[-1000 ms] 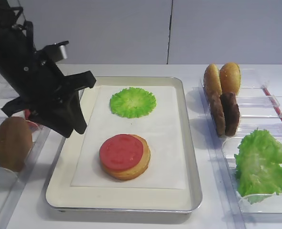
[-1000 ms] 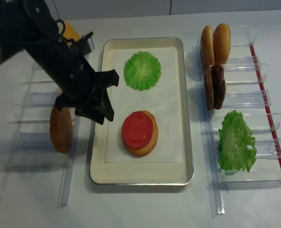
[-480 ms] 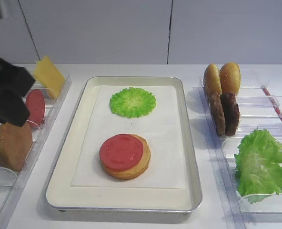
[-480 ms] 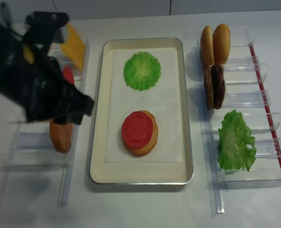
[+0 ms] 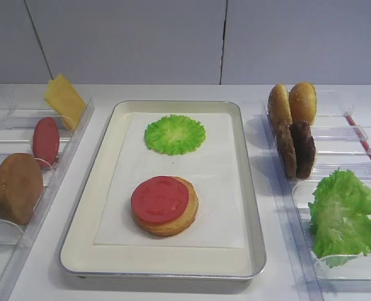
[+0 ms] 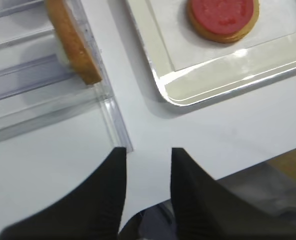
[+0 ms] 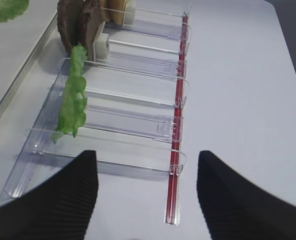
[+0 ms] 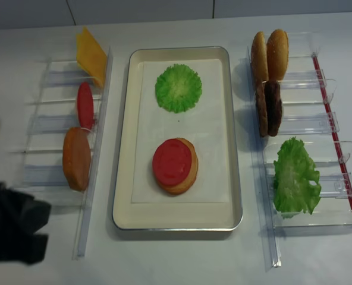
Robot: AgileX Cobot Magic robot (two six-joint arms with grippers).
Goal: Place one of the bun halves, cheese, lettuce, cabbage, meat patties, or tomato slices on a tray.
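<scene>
On the silver tray [image 5: 255, 221] a tomato slice [image 5: 160, 199] lies on a bun half [image 5: 184, 221], with a round green cabbage leaf [image 5: 174, 134] behind them. The left rack holds cheese [image 5: 64, 100], a tomato slice [image 5: 46, 141] and a bun half [image 5: 17, 188]. Bun halves [image 5: 292, 103], meat patties [image 5: 296, 149] and lettuce [image 5: 347, 216] stand in the right racks. My left gripper [image 6: 148, 155] is open and empty over bare table near the tray's front left corner. My right gripper [image 7: 147, 160] is open and empty by the near end of the lettuce rack [image 7: 113, 150].
Clear plastic racks [image 8: 51, 124] flank the tray on both sides. A red strip [image 7: 178, 115] runs along the outer side of the right racks. My left arm [image 8: 12, 228] shows as a dark mass at the lower left. The table's front edge lies just below my left gripper.
My left arm has pulled back from beside the tray to the lower left, uncovering the cheese and the tomato slice in the left rack. Nothing on the tray has moved.
</scene>
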